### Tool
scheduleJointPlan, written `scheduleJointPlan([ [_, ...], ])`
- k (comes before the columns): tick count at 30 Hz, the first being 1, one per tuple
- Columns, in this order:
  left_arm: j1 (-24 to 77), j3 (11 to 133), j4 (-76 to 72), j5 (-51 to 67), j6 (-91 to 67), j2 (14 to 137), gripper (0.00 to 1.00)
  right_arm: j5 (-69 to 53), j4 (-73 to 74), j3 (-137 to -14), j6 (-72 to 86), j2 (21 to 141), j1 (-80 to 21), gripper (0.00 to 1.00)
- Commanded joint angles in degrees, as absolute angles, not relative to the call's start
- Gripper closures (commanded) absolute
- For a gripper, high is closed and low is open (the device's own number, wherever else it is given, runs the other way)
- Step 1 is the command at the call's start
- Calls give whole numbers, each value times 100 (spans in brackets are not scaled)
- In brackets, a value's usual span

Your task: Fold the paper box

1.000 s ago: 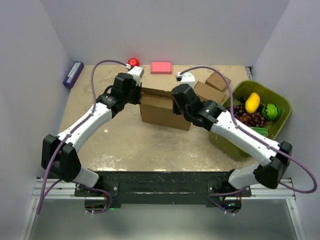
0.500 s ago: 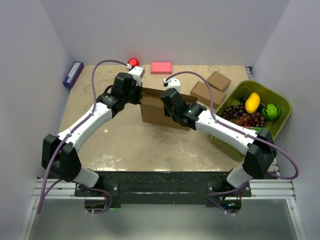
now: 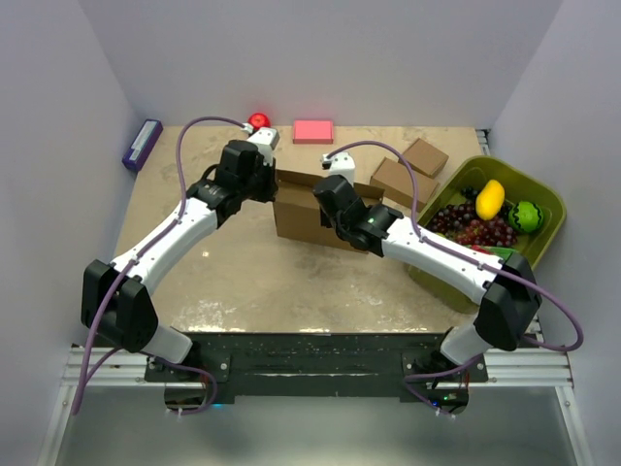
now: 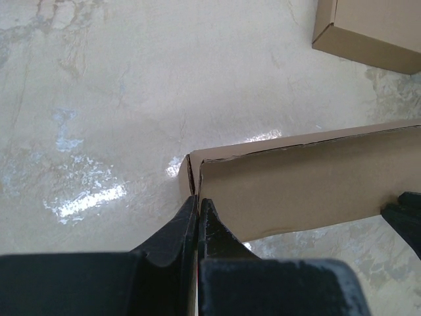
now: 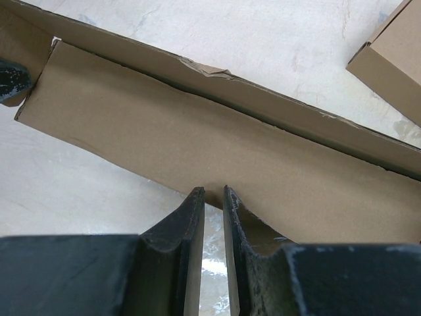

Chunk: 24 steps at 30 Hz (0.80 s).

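A dark purple rectangular slab (image 3: 142, 142) lies against the wall, well to the left of the left gripper (image 4: 197, 201), and any print on it is too small to read. A small red round object (image 3: 258, 120) sits just beyond that gripper, with a flat pink rectangular block (image 3: 312, 131) beyond it and a little to the right. The left gripper's fingers (image 4: 172, 232) are pressed together, pinching the left corner edge of the paper box (image 3: 303, 216). The box is a large plain brown cardboard sheet with its walls partly raised, held up above the beige mottled table (image 3: 243, 282) between the two grippers. The right gripper (image 5: 212, 193) is over the box's middle, its fingers (image 5: 184, 227) a narrow gap apart with the pale table showing through. Its tips meet the lower edge of a long cardboard flap, but it is unclear whether that edge lies between them. Two small brown closed boxes (image 3: 425, 156) lie to the right of this gripper and slightly beyond it. Farther right stands an olive-green plastic bin (image 3: 539, 192) holding a yellow fruit (image 3: 490, 199), a green round fruit (image 3: 525, 216) and dark purple grapes (image 3: 473, 229).
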State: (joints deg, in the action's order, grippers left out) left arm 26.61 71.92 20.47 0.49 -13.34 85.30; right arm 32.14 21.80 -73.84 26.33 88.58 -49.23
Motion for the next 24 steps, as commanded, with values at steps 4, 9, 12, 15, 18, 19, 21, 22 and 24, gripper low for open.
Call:
scheduleJointPlan([
  [4,2725,7339,1890,633,-1644,8534,100,3173,2848,-7093,2804,8974,-4913,80],
  [9,2725,7146,1881,422,-1591,8561,100,3173,2874,-7093,2821,8947,-4913,80],
  [12,2716,7049,1898,282,-1538,8587,100,3182,2883,-7101,2821,8903,-4913,80],
  [15,2707,6935,1881,115,-1503,8596,100,3199,2900,-7093,2830,8851,-4922,80],
  [18,2672,6795,1811,158,-1520,8604,100,3217,2927,-7093,2830,8824,-4922,80],
  [19,2672,6759,1802,167,-1529,8613,100,3217,2927,-7093,2830,8807,-4913,80],
  [21,2672,6663,1758,141,-1538,8613,100,3208,2918,-7093,2830,8798,-4922,80],
  [22,2672,6636,1758,106,-1529,8613,100,3173,2918,-7084,2830,8789,-4922,80],
  [24,2672,6557,1732,9,-1512,8587,100,3182,2900,-7084,2830,8780,-4913,80],
])
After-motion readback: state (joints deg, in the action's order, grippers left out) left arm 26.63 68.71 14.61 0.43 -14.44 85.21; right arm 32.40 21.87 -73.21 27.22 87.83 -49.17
